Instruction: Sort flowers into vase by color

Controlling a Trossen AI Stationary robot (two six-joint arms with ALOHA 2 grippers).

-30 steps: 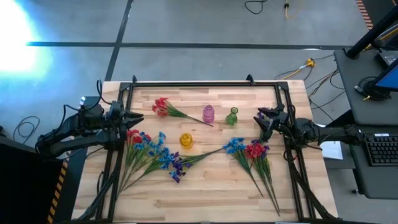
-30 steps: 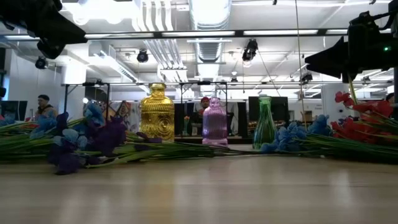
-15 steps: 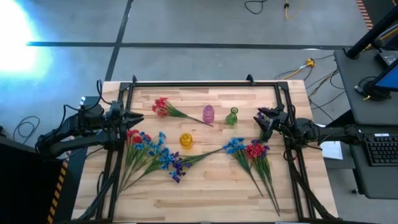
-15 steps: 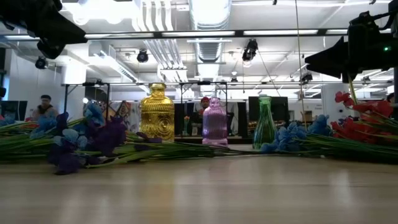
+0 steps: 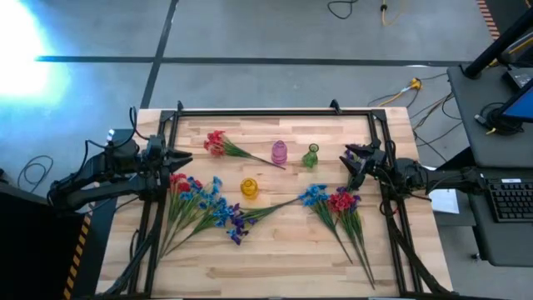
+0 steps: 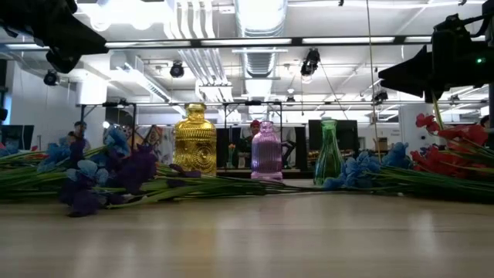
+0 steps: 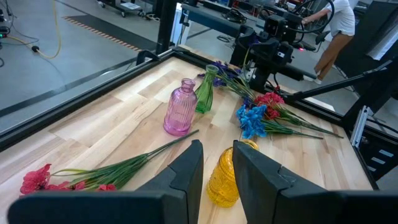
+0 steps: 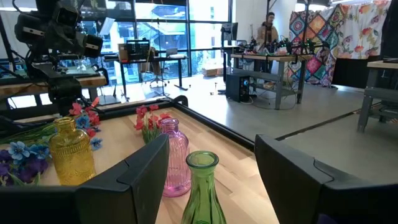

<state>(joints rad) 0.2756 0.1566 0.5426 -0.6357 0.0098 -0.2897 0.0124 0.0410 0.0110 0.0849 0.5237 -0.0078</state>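
Three small vases stand upright mid-table: pink (image 5: 279, 152), green (image 5: 311, 156) and yellow (image 5: 249, 187). A red sprig (image 5: 218, 143) lies left of the pink vase. A bunch of red, blue and purple flowers (image 5: 204, 204) lies flat at the left. A blue and red bunch (image 5: 335, 202) lies at the right, stems toward the near edge. My left gripper (image 5: 179, 158) hovers at the table's left side above the left bunch's blooms, its fingers (image 7: 189, 168) open by a narrow gap. My right gripper (image 5: 348, 160) hovers right of the green vase (image 8: 202, 186), about half open.
A black frame (image 5: 266, 112) runs along the table's far, left and right sides. Bare wood (image 5: 275, 258) lies toward the near edge between the two bunches. The three vases (image 6: 266, 150) stand close together. People and workbenches show in the room beyond.
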